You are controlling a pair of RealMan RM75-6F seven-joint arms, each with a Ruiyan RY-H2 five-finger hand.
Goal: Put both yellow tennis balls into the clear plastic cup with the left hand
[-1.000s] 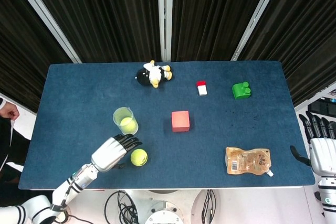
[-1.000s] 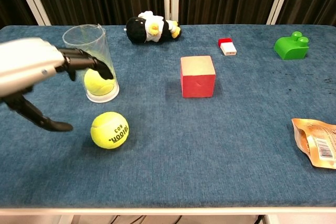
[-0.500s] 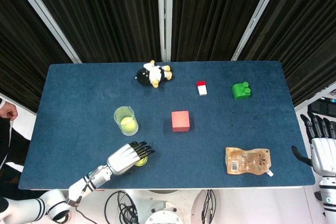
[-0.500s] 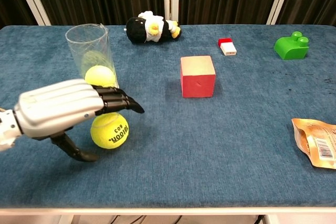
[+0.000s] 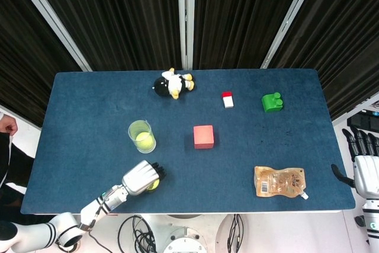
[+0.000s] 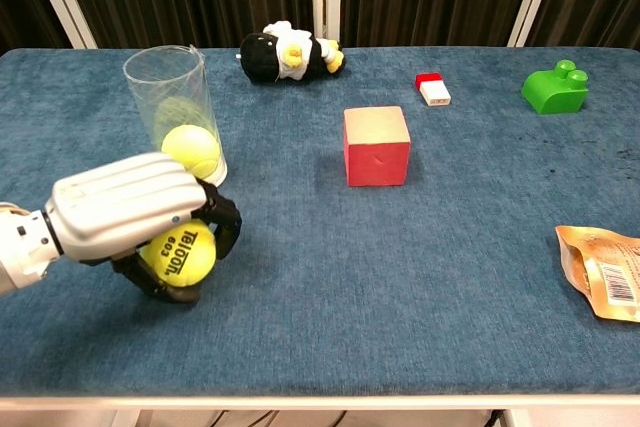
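Note:
The clear plastic cup (image 6: pixel 172 107) (image 5: pixel 141 135) stands upright left of the table's middle, with one yellow tennis ball (image 6: pixel 191 148) (image 5: pixel 144 140) inside it. My left hand (image 6: pixel 135 217) (image 5: pixel 141 178) grips the second yellow tennis ball (image 6: pixel 180 253) (image 5: pixel 153 185) near the table's front edge, just in front of the cup; its fingers curl over the top and the thumb hooks under. Most of that ball is hidden by the hand in the head view. My right hand (image 5: pixel 366 165) hangs off the table's right edge, fingers apart, holding nothing.
A red cube (image 6: pixel 376 144) sits mid-table. A black-and-white plush toy (image 6: pixel 288 52) lies at the back, a small red-and-white block (image 6: pixel 432 88) and a green toy brick (image 6: pixel 556 86) at the back right. An orange snack pouch (image 6: pixel 603 269) lies front right.
My left hand dropped over the loose tennis ball and closed around it. The ball rolled slightly to the left inside the grip. The cup and right hand stayed put.

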